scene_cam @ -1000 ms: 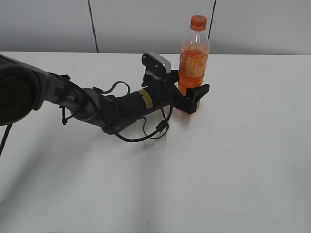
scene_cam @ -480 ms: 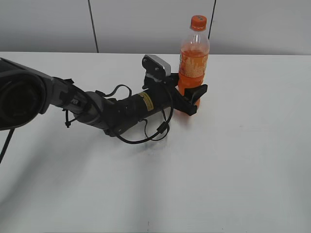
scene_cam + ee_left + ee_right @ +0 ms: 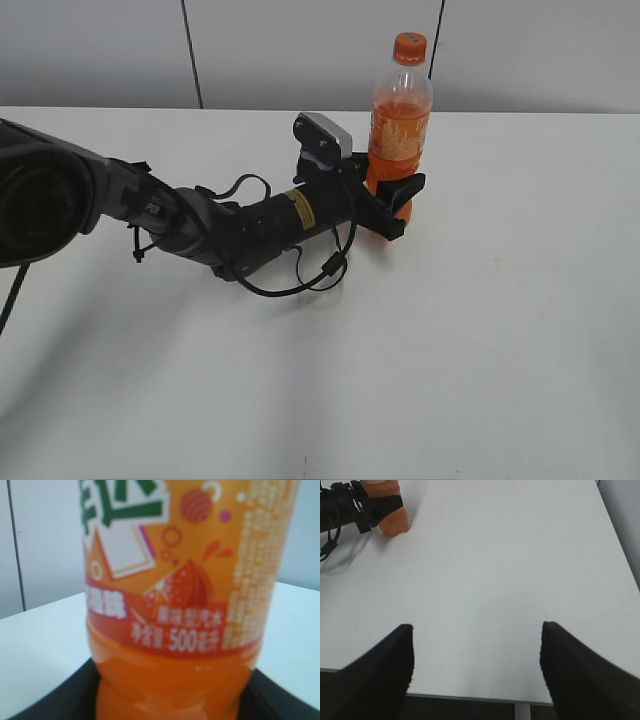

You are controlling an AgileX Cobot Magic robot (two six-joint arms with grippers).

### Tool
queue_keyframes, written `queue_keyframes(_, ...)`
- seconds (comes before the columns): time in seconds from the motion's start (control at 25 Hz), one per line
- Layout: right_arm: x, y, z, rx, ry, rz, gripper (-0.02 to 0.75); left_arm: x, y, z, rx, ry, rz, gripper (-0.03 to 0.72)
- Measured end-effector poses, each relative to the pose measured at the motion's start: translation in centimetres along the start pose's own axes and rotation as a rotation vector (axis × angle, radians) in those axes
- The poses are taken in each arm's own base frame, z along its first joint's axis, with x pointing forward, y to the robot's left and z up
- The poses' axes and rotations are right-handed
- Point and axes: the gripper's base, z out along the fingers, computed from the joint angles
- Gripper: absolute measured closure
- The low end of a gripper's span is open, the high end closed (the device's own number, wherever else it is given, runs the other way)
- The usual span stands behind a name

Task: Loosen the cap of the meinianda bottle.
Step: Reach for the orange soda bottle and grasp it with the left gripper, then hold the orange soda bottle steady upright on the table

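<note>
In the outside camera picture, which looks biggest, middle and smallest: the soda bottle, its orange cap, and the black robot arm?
1. Left arm, though it is nearer the camera, which flatters it.
2. Meinianda bottle.
3. Cap, clearly smallest.

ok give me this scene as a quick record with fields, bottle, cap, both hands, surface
bottle: meinianda bottle, upright on the table, orange liquid, orange label
cap: orange cap, on the bottle neck, nothing touching it
left hand: left hand closed around the bottle's lower body, below the label
right hand: right hand open, empty, over bare table well away from the bottle
surface: white table
</note>
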Motion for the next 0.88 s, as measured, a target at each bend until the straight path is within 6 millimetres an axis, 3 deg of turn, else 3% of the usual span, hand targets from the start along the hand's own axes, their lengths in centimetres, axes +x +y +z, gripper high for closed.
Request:
queue_keyframes(0.28, 0.0, 0.0, 0.0, 0.000, 0.000, 0.000, 0.146, -1.8, 0.4, -1.0, 0.157, -0.003, 0.073, 0.288)
queue_keyframes(0.52, 0.0, 0.0, 0.0, 0.000, 0.000, 0.001, 0.146, -6.1, 1.5, -2.8, 0.247, -0.087, 0.070, 0.288)
queue_keyframes(0.88, 0.0, 0.0, 0.0, 0.000, 0.000, 0.001, 0.146, -6.9, 0.3, -8.5, 0.273, 0.042, 0.042, 0.288)
